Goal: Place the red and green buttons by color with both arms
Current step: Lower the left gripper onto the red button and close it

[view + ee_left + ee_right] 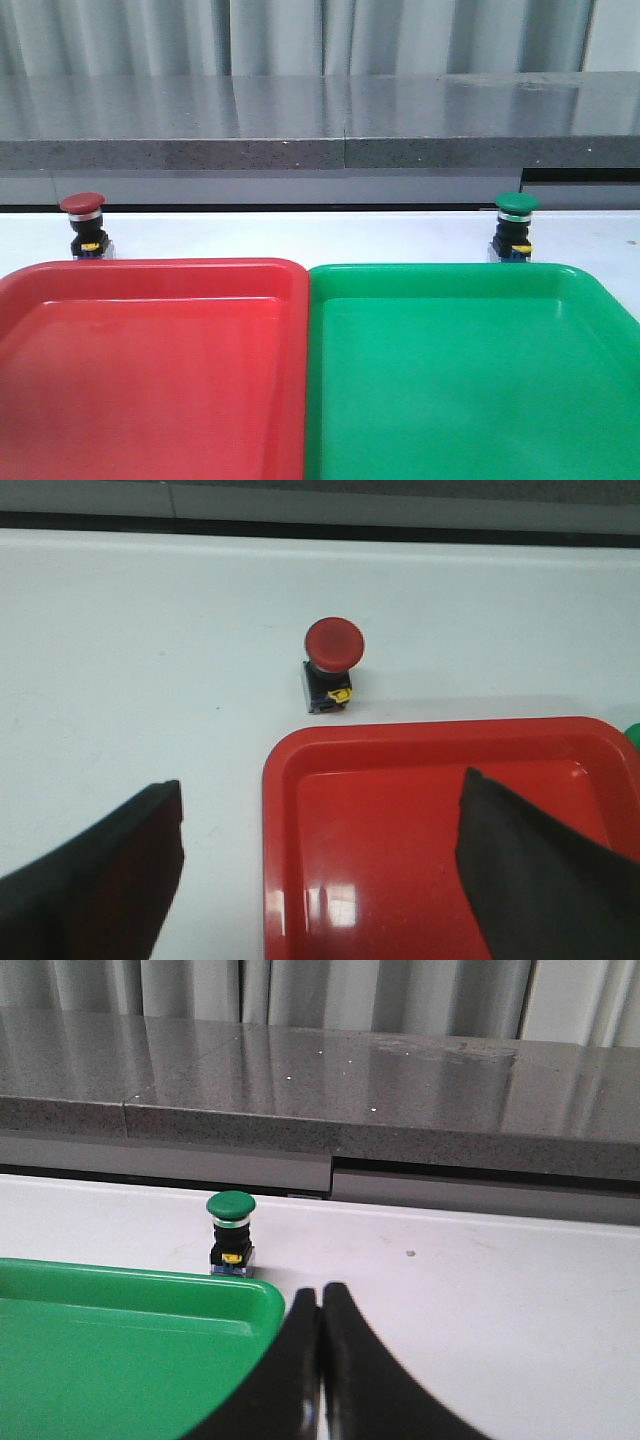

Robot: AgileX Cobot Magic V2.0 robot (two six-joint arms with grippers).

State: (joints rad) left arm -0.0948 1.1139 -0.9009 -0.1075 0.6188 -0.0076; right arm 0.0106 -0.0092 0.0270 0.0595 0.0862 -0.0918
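Note:
The red button (82, 226) stands upright on the white table just behind the red tray (150, 370); the left wrist view shows this red button (333, 665) beyond the tray's corner (300, 770). My left gripper (320, 860) is open, well short of it, fingers (110, 880) straddling the tray's edge with nothing between them. Upright behind the green tray (470, 380) stands the green button (516, 227), the same green button (231, 1232) in the right wrist view. My right gripper (320, 1305) is shut and empty, beside the green tray's corner (265, 1305), short of the button.
A dark grey stone ledge (320, 125) runs along the back of the table, with curtains behind it. The two trays lie side by side, touching, across the near half of the table. Neither arm shows in the front view.

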